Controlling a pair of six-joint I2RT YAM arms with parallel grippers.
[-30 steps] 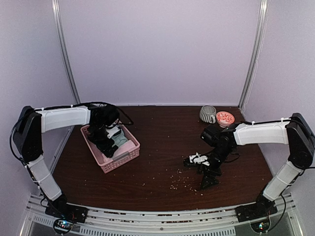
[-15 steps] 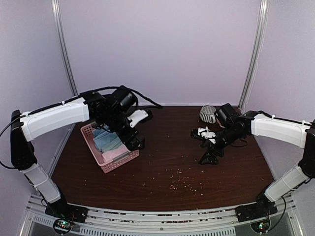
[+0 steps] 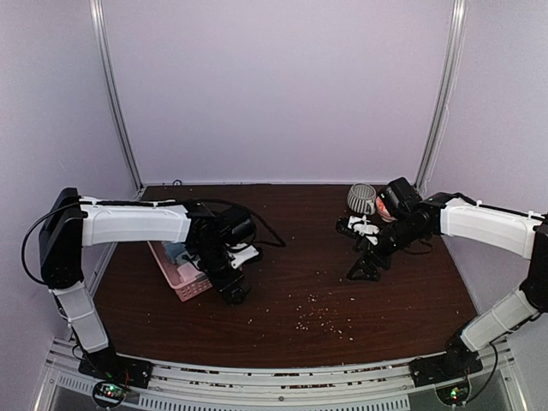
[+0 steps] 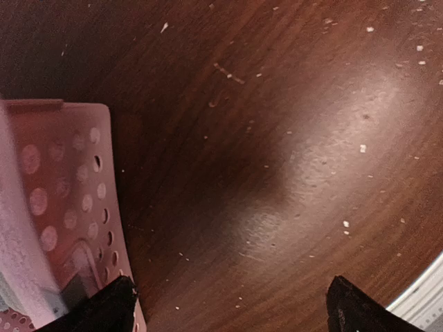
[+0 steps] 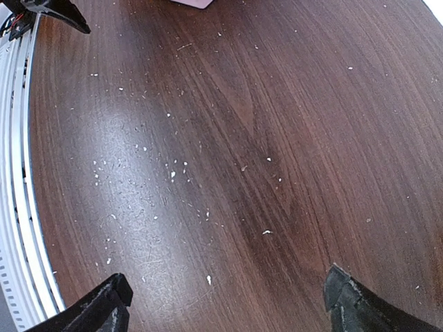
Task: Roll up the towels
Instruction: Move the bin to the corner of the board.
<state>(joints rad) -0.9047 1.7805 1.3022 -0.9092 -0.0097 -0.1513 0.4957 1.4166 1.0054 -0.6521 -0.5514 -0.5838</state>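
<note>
The light pink terry towel [image 4: 11, 238] shows only as a blurred pale band at the edge of the left wrist view, inside the pink perforated plastic basket [image 3: 187, 283]. From above, a scrap of pale cloth shows past the arm, its colour pink, and whether the mint towel shows too cannot be made out. The left gripper [image 3: 233, 289] hangs just beside the basket's near corner, fingers spread wide over the bare dark brown wooden table [image 3: 291, 265], holding nothing. Pale crumbs [image 3: 315, 322] are scattered near the table's front. Well apart, the right gripper [image 3: 356, 252] is also spread wide and empty, near the grey striped mug [image 3: 360, 198].
</note>
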